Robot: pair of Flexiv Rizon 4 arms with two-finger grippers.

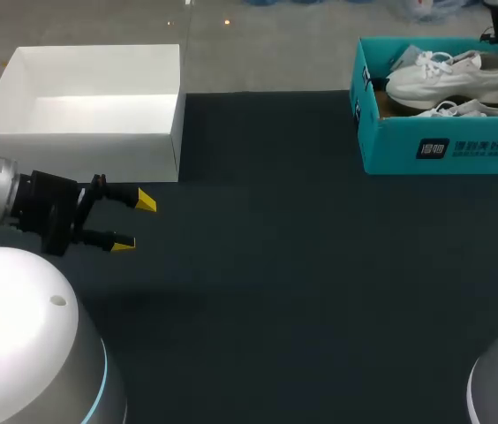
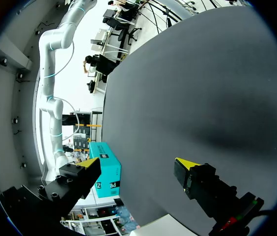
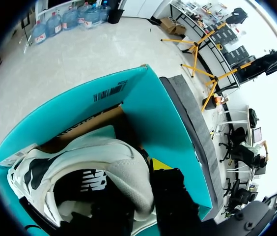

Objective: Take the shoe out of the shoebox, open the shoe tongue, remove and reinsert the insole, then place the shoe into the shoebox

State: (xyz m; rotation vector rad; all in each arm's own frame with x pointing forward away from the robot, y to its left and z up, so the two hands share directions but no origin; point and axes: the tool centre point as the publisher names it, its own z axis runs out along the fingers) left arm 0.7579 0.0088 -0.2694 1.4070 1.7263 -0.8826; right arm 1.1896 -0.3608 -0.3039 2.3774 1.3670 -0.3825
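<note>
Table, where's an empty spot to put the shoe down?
The dark table is bare between the white box and the teal shoebox, and across the whole front. Crowded: the shoebox, holding two white shoes, and beside the right gripper.

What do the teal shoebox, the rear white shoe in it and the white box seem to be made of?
Teal shoebox: likely cardboard, with a matte printed outside and teal inside walls.
Rear white shoe: probably a synthetic leather or textile upper, with a smooth rubbery sole and woven laces. The exact fabric is unclear.
White box: seemingly stiff cardboard, plain matte white with straight folded edges.
</note>
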